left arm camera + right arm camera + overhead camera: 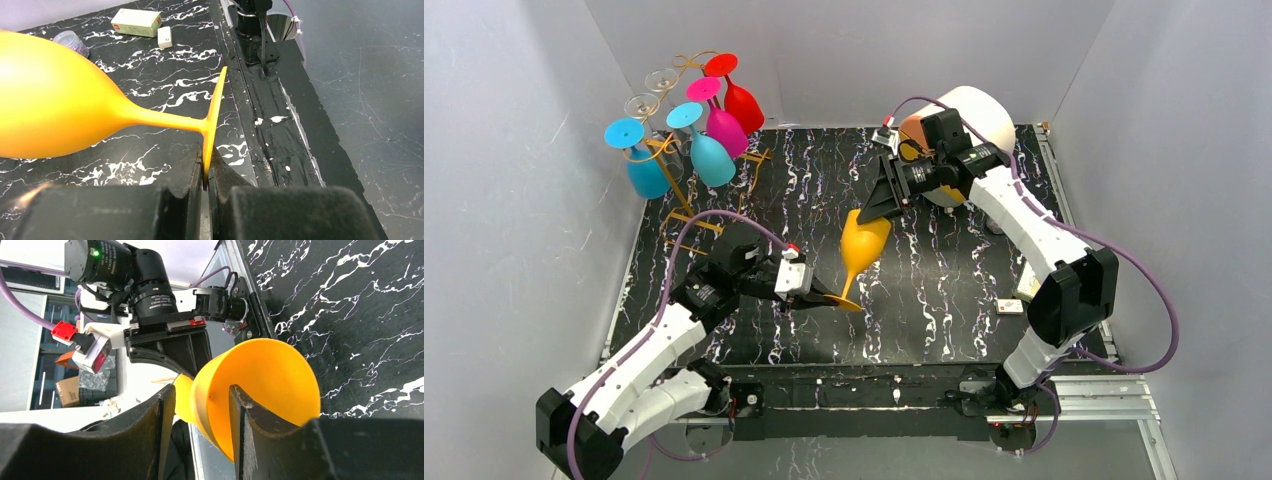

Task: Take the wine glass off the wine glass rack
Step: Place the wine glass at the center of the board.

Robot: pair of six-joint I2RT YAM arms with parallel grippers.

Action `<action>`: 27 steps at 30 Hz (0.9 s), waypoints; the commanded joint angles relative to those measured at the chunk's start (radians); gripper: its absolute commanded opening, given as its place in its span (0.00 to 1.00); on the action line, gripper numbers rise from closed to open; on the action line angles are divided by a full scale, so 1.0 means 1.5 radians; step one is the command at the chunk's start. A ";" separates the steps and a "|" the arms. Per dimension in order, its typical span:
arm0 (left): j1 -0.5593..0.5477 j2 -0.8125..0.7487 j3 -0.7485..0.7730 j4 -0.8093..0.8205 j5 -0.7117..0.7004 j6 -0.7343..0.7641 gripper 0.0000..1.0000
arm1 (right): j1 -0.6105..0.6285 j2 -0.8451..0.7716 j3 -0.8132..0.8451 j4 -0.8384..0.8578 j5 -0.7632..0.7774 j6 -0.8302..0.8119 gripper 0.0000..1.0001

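Table (944, 300): black slab with white veining. Its near edge is partly covered by the arm bases.
White round object (984, 115): at the far right corner, largely hidden behind the right arm. What it is cannot be told.
Wine glass rack (664, 148): gold wire stand at the far left corner. Its thin wires are hard to follow behind the bowls.
Hanging glasses: six on the rack, feet up and bowls down. They are blue (646, 172), teal (712, 158), magenta (724, 128), red (742, 103) and two clear (662, 80). Of the clear pair, little beyond the feet can be made out.
Wine glass (862, 245): orange-yellow, off the rack and well apart from it, held tilted over the middle of the table. Its foot points to the near edge and its bowl mouth to the far right. The left wrist view cuts off the bowl (50, 100).
Bowl contents: one right finger (250, 415) reaches inside the mouth (270, 375).
Left gripper (819, 293): pressed together on the edge of the glass's foot, which stands pinched between the pads (205, 170).
Right gripper (886, 205): jaws spread astride the bowl rim (200, 405), one finger outside and one inside. A gap shows at the outer finger. Contact at the inner finger cannot be told.
Small items: a green-and-white box (136, 22), a small white box (164, 37) and a clear-lidded pot (70, 41) lie near the right edge. Their lettering is too small to read.
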 commanded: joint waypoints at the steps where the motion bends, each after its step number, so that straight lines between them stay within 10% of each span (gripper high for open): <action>1: -0.003 0.016 0.023 -0.029 0.018 0.028 0.00 | -0.004 -0.005 0.032 -0.047 -0.050 -0.041 0.51; 9: -0.003 0.010 0.027 -0.078 0.008 0.056 0.00 | -0.004 -0.029 -0.001 -0.034 -0.061 -0.032 0.48; 18: -0.003 0.007 0.044 -0.151 -0.020 0.096 0.00 | -0.004 -0.049 -0.039 0.038 -0.087 0.023 0.12; 27: -0.003 0.023 0.060 -0.178 -0.003 0.112 0.00 | 0.005 -0.069 -0.073 0.112 -0.101 0.076 0.01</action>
